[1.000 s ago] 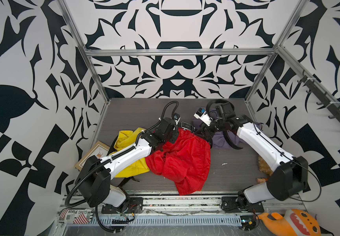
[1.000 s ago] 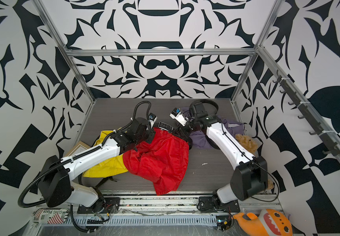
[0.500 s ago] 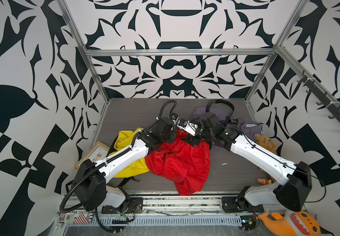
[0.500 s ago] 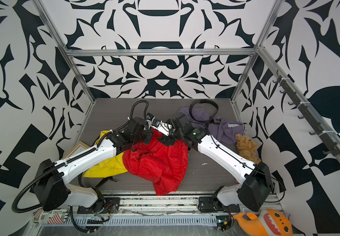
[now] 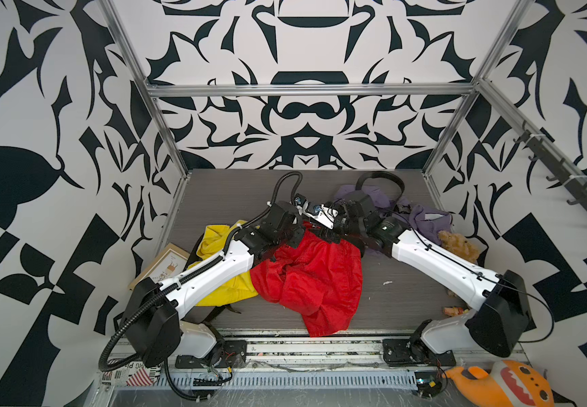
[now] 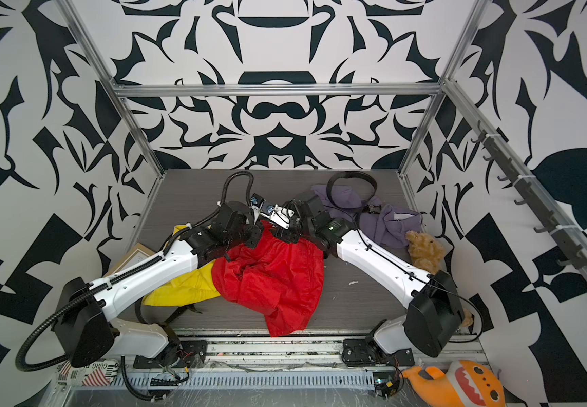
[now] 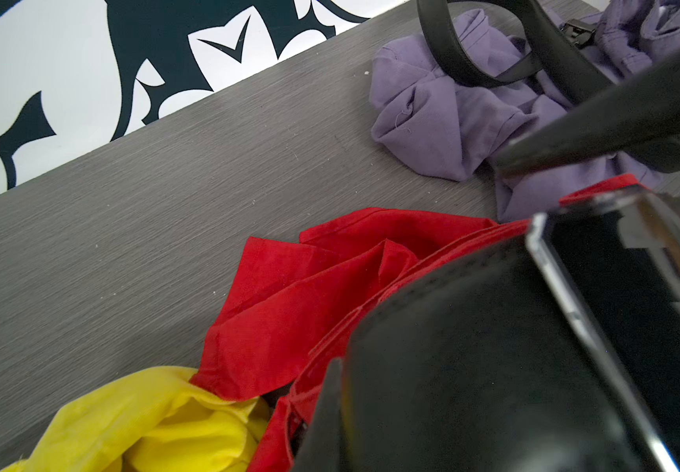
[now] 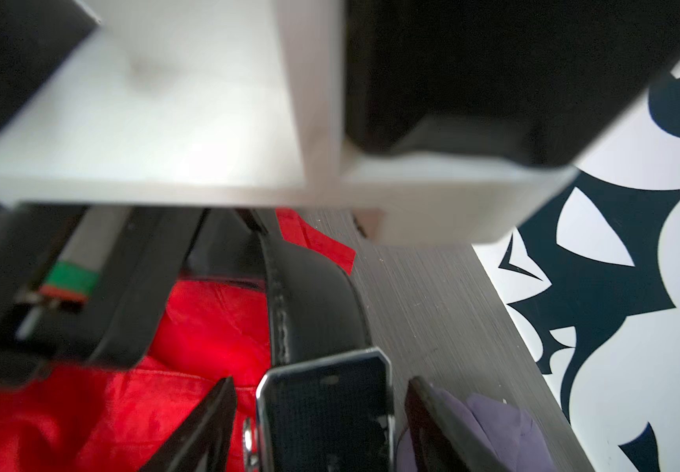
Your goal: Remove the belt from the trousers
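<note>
- Both of your arms are reaching in from the near rail, and their wrists are meeting just beside each other over the far edge of the red trousers (image 5: 313,278), which are lying crumpled in the middle of the table (image 5: 235,190)
- Your left arm (image 5: 211,275) is stretching in diagonally, its white forearm passing low over the yellow garment (image 5: 214,246) and its wrist bending down at the waistband
- The left gripper (image 5: 301,234) is sitting fully closed there, and what it is pinching is hidden from you
- Your right arm (image 5: 440,260) is mirroring it from the other side, forearm running low across bare table and wrist turning in toward the left one
- The right gripper (image 8: 322,382) is standing wide, its dark fingers (image 8: 211,425) flanking the silver-framed buckle (image 8: 324,421) with a gap on each side
- The belt (image 8: 314,302) is curving from that buckle over the red cloth and running under the left wrist
- A purple garment (image 5: 422,218) carrying a second belt (image 5: 380,176) is lying just behind your right wrist
</note>
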